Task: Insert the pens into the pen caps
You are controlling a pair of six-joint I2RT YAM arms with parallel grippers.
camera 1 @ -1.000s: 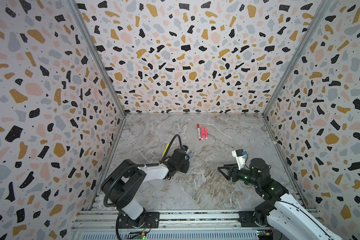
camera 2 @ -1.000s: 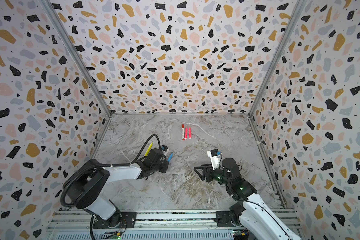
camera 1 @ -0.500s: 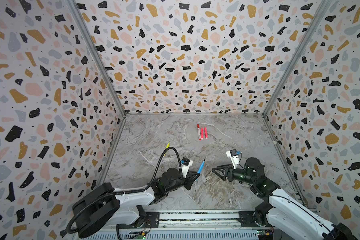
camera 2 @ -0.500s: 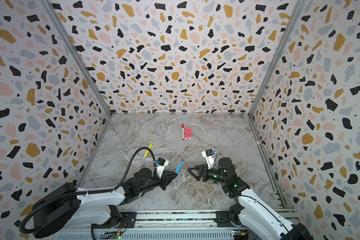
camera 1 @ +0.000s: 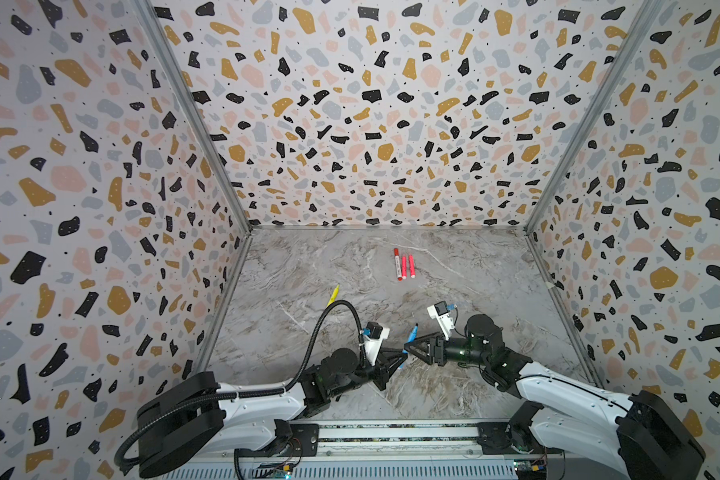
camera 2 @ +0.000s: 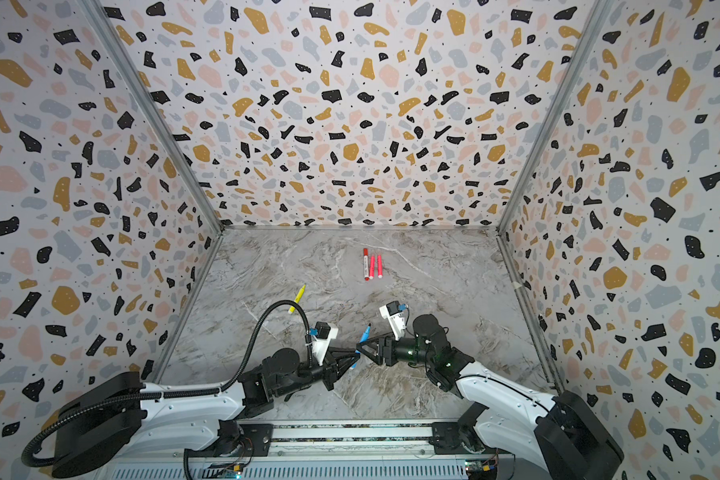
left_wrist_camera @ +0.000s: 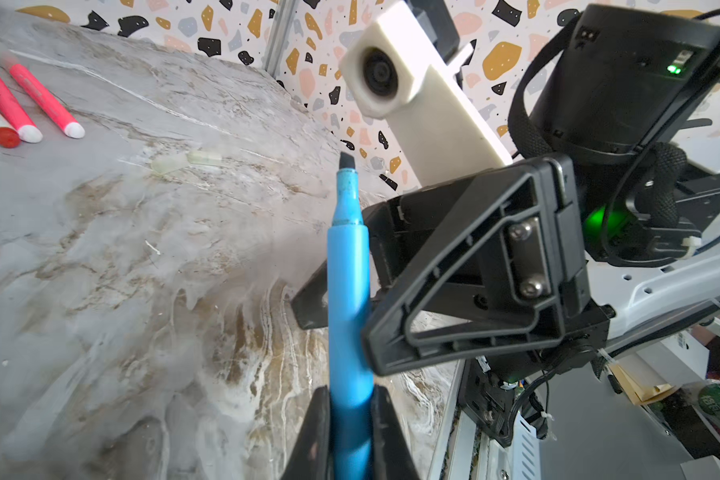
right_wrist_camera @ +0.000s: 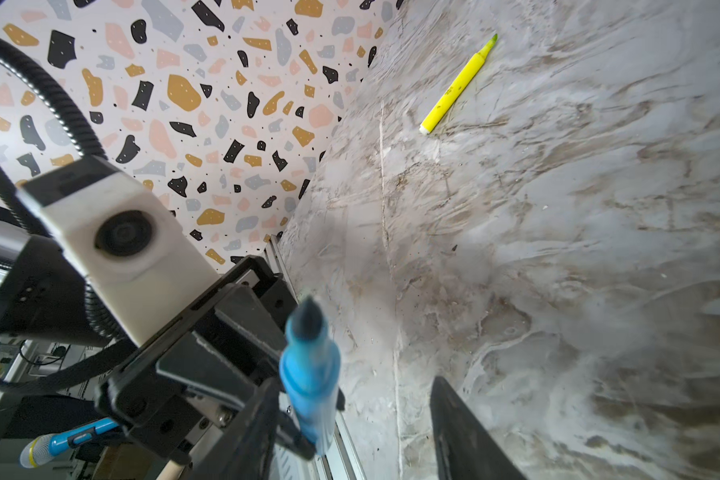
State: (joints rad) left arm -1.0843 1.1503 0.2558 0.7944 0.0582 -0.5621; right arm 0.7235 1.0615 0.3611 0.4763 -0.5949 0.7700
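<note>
Marble-patterned table (camera 1: 474,282) carries everything. Coming from the near rail, the left arm (camera 1: 258,403) and right arm (camera 1: 558,386) meet at the blue pen (camera 1: 412,332), which is held tilted above the table with its dark bare tip pointing away from the left arm.

The left gripper (left_wrist_camera: 350,409) is clamped on the blue pen's lower barrel. The right gripper (right_wrist_camera: 354,386) has its jaws apart on either side of the blue pen's upper barrel: one finger is just beside it, the other well clear.

Beyond the blue pen, toward the back wall, a white pen with red ends (camera 1: 398,264) lies side by side with two pink pens (camera 1: 404,268). Back and to the left of the blue pen, a yellow pen (right_wrist_camera: 458,85) lies alone with its tip uncovered.
</note>
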